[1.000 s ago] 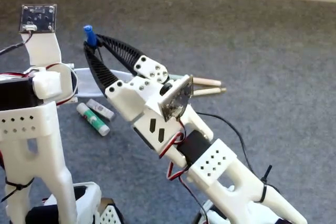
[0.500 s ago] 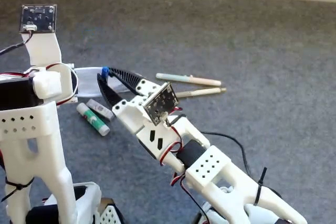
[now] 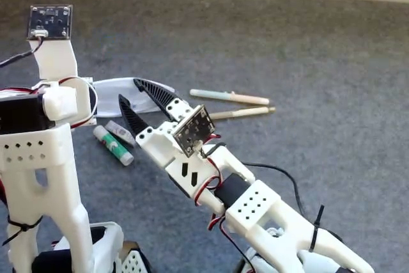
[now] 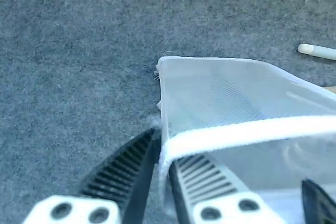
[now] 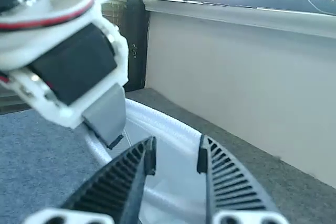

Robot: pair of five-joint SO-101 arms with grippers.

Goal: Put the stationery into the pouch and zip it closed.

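The grey, carpet-like table [image 3: 319,62] carries a white mesh pouch [image 3: 115,89] at far left. To its right lie a pale green pen [image 3: 229,97] and a beige pen [image 3: 241,113], side by side. Nearer, a glue stick [image 3: 113,145] lies just beside a small tube [image 3: 121,132].

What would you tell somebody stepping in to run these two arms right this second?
Left gripper: shut on the pouch rim, holding the mouth open.
Right gripper: open and empty, at the pouch mouth.
On the table outside the pouch: far pen and near pen side by side, glue stick and smaller tube by the left arm.
Done: pouch is open. What is inside it cannot be told.
Left: put in those four items, then zip it closed.
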